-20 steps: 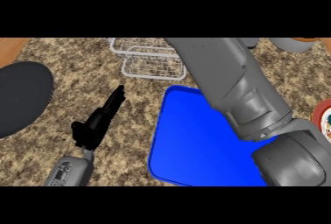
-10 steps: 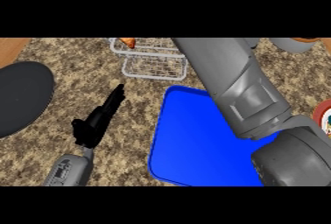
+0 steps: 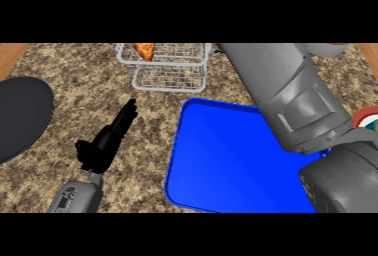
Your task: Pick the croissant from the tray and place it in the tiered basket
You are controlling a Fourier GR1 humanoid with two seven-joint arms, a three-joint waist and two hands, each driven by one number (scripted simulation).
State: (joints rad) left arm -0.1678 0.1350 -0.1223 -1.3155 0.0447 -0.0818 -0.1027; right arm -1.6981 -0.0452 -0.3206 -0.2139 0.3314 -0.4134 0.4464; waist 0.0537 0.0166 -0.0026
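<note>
The croissant (image 3: 143, 50) lay in the upper tier of the wire tiered basket (image 3: 170, 80), near that tier's left end, at the far edge of the speckled counter (image 3: 88, 90); the lower tier jutted forward below it; the blue tray (image 3: 221, 165) sat just in front and to the right of the basket, its surface showing only blue; the right forearm (image 3: 295, 100) stretched across the tray's right side toward the basket's right end, and the right hand itself was out of sight beyond the view's top edge, so its fingers could not be judged; the left hand (image 3: 103, 142) rested left of the tray with fingers straight, together and holding nothing; a dark round plate (image 3: 18, 117) lay at the left edge.
</note>
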